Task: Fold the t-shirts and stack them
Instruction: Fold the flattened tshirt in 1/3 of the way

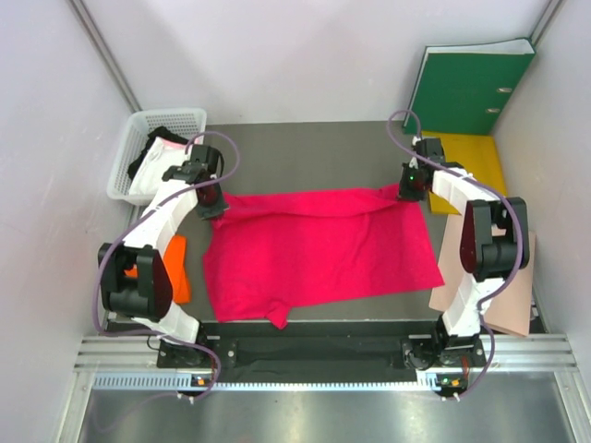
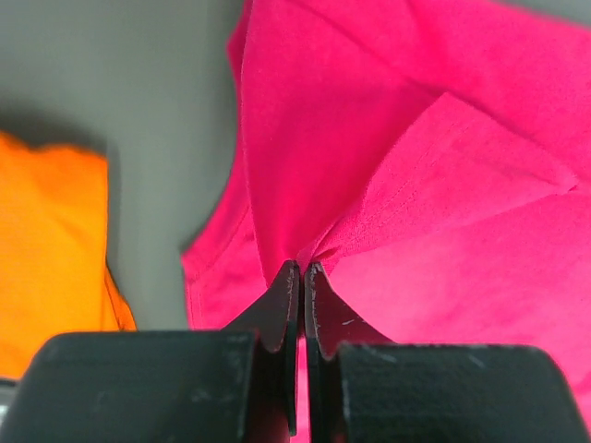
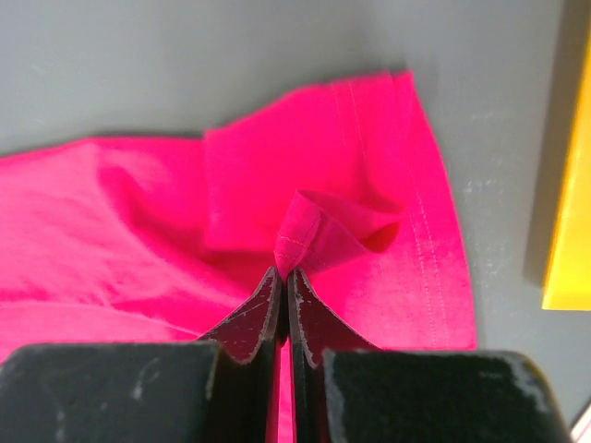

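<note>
- Our left gripper [image 2: 302, 268] is closed tight on a pinch of the magenta t-shirt [image 1: 323, 249] at its far-left edge.
- Our right gripper [image 3: 284, 270] clamps a curled hem at the far-right corner.
- We see the shirt spread mid-table, with bare grey table [image 1: 314, 152] beyond it.
- The orange t-shirt [image 1: 177, 272] lies just left, apart.

spread t-shirt [image 1: 319, 245] centre | folded t-shirt [image 1: 178, 277] left of it | basket [image 1: 171, 114] behind-left | paper sheet [image 1: 519, 305] right
</note>
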